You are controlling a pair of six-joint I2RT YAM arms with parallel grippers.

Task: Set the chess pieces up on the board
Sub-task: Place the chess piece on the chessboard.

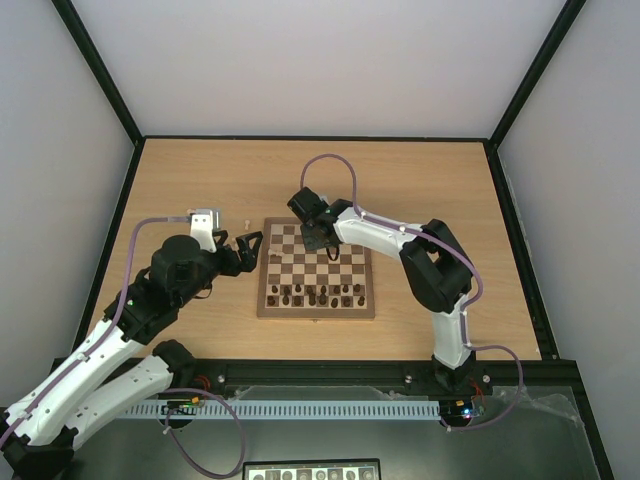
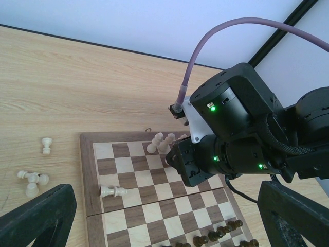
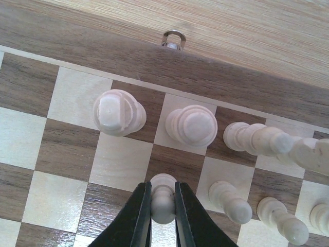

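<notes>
The chessboard [image 1: 266,300] lies mid-table. My right gripper [image 1: 318,238] is over its far edge, shut on a pale pawn [image 3: 163,206] that stands on a square in front of the back row. Other pale pieces [image 3: 119,112] stand in that row near the board's border [image 3: 103,46]. My left gripper [image 1: 250,248] is open and empty at the board's left side, with its fingers [image 2: 36,216] wide apart. In the left wrist view one pale piece [image 2: 113,191] lies on its side on the board [image 2: 85,170], and loose pale pieces [image 2: 32,180] lie on the table to the left.
Dark chessmen [image 1: 320,295] stand along the board's near rows and show in the left wrist view [image 2: 221,234]. A small clasp [image 3: 174,38] sits on the far border. The right arm [image 2: 241,134] reaches across the board's far half.
</notes>
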